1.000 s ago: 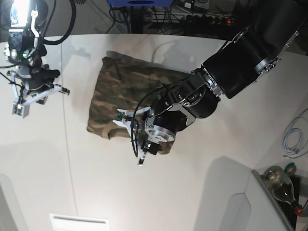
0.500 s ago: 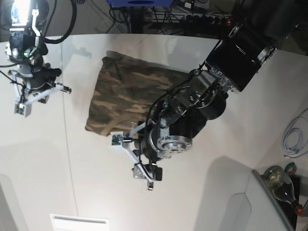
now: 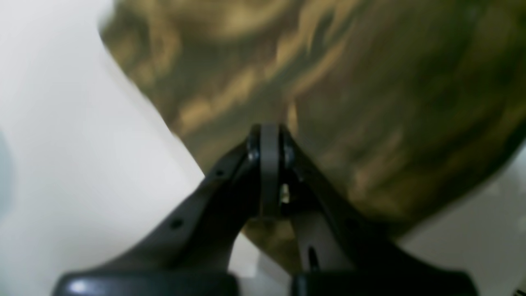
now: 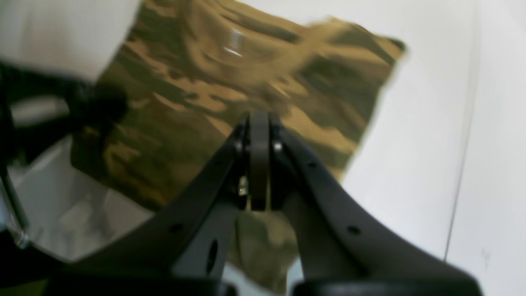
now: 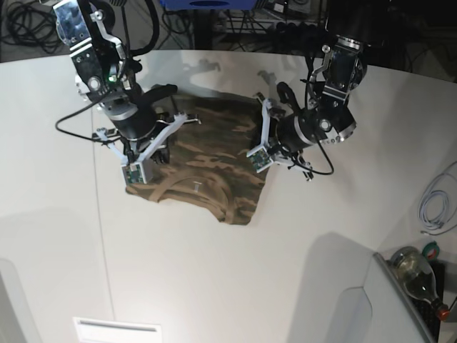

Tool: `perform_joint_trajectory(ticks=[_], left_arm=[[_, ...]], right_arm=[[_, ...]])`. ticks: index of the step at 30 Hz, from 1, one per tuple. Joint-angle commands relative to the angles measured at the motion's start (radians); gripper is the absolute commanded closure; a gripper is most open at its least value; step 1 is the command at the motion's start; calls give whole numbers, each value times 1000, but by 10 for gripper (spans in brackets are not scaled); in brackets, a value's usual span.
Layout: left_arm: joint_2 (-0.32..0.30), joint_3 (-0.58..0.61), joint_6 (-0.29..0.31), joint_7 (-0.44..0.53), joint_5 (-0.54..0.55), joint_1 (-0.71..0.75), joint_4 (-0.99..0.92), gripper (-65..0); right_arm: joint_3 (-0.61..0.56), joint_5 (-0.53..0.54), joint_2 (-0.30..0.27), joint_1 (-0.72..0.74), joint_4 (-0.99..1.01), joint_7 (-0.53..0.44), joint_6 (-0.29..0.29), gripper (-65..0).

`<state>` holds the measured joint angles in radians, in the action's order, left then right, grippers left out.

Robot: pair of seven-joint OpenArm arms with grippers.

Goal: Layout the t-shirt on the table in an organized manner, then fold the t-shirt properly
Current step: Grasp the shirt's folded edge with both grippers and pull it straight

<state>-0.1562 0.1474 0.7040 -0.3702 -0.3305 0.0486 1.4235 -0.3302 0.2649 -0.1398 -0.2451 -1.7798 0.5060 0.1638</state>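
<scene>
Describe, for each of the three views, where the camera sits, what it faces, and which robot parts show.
Base: high above the table, looking down on the t-shirt and both arms.
Left wrist: behind the left gripper, shut, facing blurred camouflage cloth.
Right wrist: behind the right gripper, shut, facing the shirt's edge.
All three views share the t-shirt and white table.

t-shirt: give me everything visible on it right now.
The t-shirt is soft camouflage cloth in brown, tan and dark green, lying roughly flat as a folded rectangle on the white table. Its tan ribbed collar, with a small white label, sits at the near edge in the base view. Both grippers are shut over it: left at one side edge, right at the other. Whether they pinch cloth is unclear.
</scene>
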Motion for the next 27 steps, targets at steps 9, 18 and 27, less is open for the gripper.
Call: perform_joint_trajectory(ticks=[9,18,27], left_arm=[[-19,19,-24,26,-32,93,-11,0],[-16,10,-24,18,-25,133,59,0],[42,-148,-25,-51,-20,215,339,0]], right_arm=[[-57,0,1,40,231,-17,3,0],[-51,0,-4,53,254,-19,3,0],[-39,-5,-80,-69,-90,-13,3,0]])
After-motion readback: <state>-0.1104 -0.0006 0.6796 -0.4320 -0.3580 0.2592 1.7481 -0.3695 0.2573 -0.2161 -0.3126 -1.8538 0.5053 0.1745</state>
